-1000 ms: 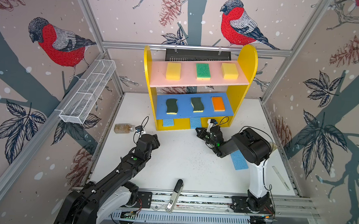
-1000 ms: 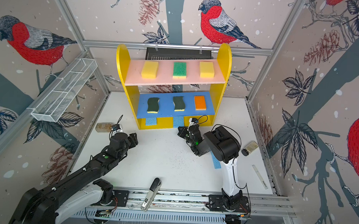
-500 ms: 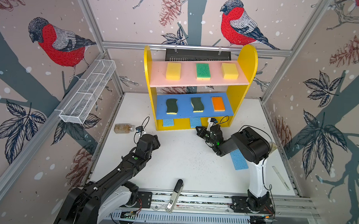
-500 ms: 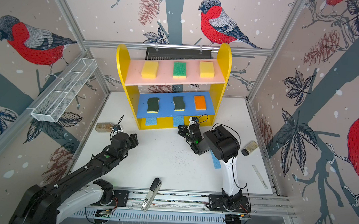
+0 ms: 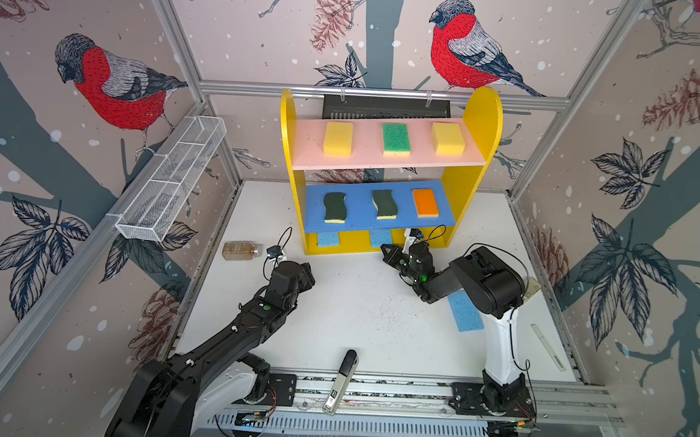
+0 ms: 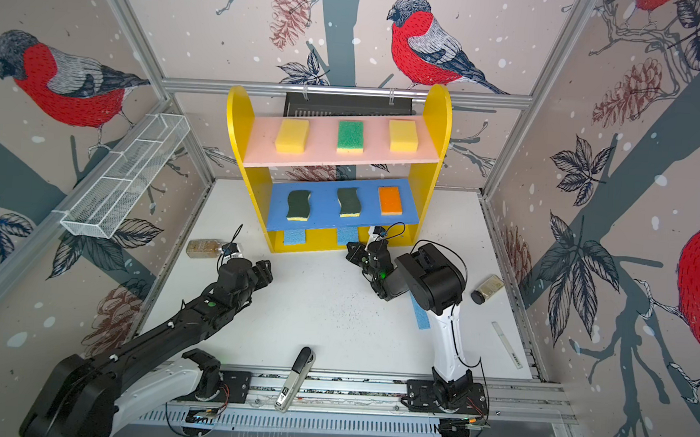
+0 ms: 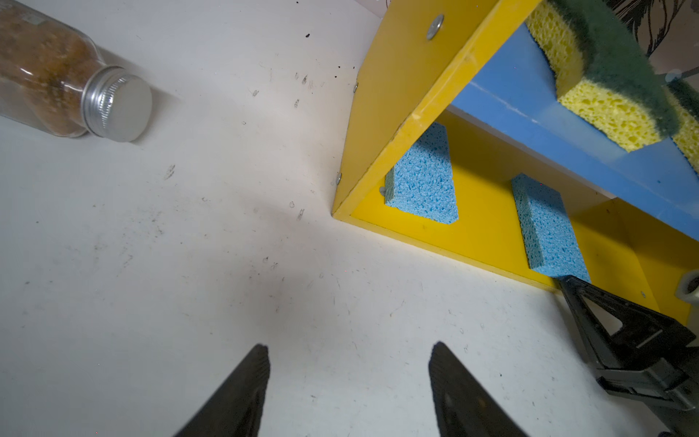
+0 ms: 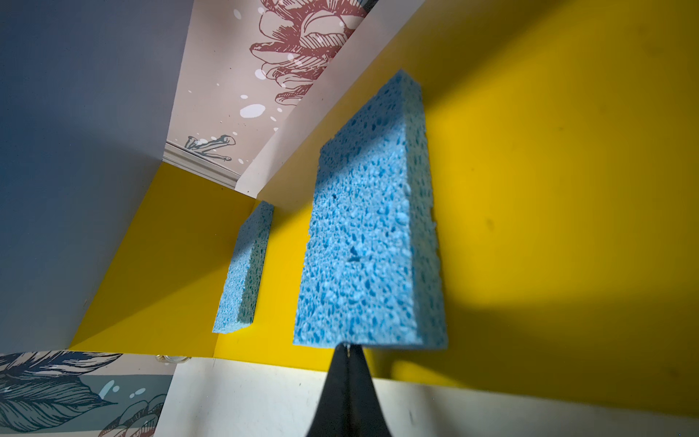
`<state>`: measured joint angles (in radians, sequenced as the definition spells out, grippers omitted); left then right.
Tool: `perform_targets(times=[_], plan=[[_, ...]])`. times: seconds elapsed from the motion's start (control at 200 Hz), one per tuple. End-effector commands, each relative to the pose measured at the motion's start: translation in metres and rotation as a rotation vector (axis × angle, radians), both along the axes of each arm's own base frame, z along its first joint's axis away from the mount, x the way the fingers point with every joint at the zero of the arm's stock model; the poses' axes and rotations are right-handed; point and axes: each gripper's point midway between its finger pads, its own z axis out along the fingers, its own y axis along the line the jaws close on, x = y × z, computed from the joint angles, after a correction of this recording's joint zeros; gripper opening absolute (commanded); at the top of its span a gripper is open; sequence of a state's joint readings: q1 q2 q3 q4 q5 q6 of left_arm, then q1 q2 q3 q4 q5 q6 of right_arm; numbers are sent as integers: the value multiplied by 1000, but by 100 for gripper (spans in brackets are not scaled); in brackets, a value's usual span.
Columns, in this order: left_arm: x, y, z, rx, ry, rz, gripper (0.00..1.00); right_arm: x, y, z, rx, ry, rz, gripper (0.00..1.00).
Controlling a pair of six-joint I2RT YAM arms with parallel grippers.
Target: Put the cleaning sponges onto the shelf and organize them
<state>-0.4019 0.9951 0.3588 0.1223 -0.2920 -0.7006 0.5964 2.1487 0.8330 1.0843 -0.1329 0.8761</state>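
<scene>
In both top views the shelf [image 5: 481, 123] holds eight sponges [image 5: 396, 138] and a loose blue sponge [image 5: 465, 314] lies on the table [image 5: 355, 311], the left wrist view shows the left gripper [image 7: 348, 352] spread above bare tabletop, and the right wrist view shows the right gripper [image 8: 347, 348] pressed together, tip at a shelved blue sponge [image 8: 370, 234].

sponges [image 5: 396, 138] on shelf [image 5: 481, 123], bottle [image 5: 241, 249] to left

You see the white table [image 5: 355, 311] carrying the shelf [image 5: 481, 119], a bottle [image 5: 241, 249] and one blue sponge [image 5: 465, 318]. The shelf holds eight sponges [image 5: 395, 138].
</scene>
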Motion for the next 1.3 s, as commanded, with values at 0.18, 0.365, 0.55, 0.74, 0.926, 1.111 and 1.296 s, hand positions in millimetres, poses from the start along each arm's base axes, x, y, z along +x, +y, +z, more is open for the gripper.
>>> perform_targets(times=[0.18, 0.365, 0.55, 0.74, 0.926, 1.111, 1.296], plan=[[3, -2, 3, -14, -19, 1, 68, -7, -4, -30, -49, 103, -1, 3], [3, -3, 0, -17, -12, -1, 68, -7, -2, -32, -48, 111, 3, 3], [4, -4, 0, -19, -14, 1, 68, -6, 0, -33, -49, 114, 5, 3], [4, -4, -2, -20, -12, 1, 68, -5, 1, -35, -55, 120, 9, 3], [4, -4, -4, -18, -6, 1, 68, -4, 1, -36, -59, 120, 6, 3], [4, -5, -5, -16, -3, 0, 68, -3, 2, -39, -69, 123, 11, 3], [3, -4, -5, -15, -3, 2, 68, -4, -1, -39, -70, 130, 3, 3]])
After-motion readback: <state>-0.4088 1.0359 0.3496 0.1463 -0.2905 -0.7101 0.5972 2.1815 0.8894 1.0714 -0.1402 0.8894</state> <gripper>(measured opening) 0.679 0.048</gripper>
